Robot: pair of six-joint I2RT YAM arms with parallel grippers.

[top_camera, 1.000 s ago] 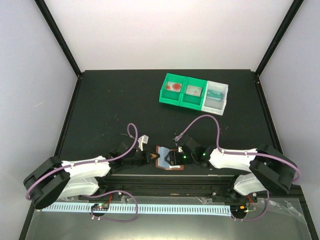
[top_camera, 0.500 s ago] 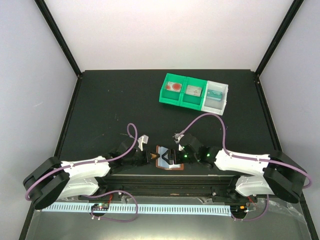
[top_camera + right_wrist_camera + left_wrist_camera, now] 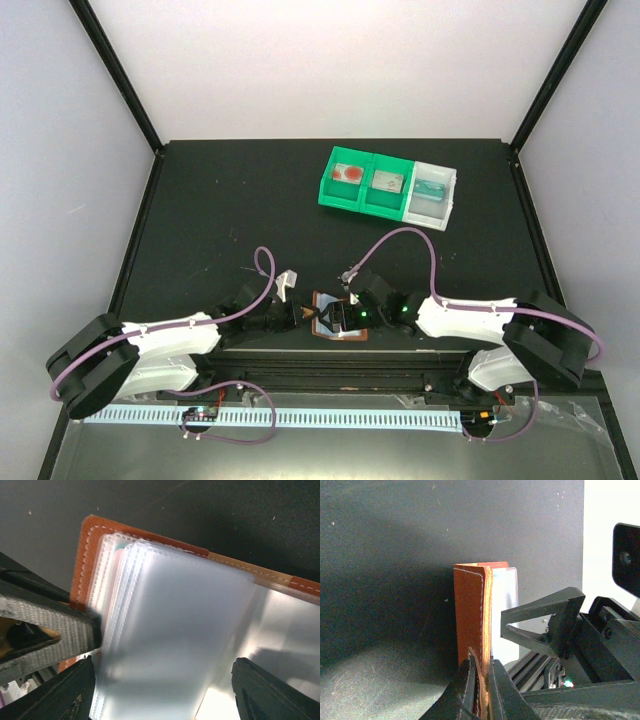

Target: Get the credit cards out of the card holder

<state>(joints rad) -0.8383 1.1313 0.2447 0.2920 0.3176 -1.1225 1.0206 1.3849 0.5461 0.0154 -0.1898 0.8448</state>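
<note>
The card holder lies open at the table's near edge between my two grippers. In the left wrist view its reddish-brown cover stands on edge, and my left gripper is shut on its near rim. My right gripper is open, its fingers wide apart on either side of the stack of clear pockets. The credit cards show only as faint pinkish and bluish edges inside the pockets. In the top view the right gripper covers much of the holder.
Two green bins and a white bin stand joined at the back right, each with a small item inside. The table's front rail runs just in front of the holder, close to both arms.
The right arm's elbow swung out to the right and came back. Its gripper stays over the holder, a little higher and to the left. The left arm has not moved.
</note>
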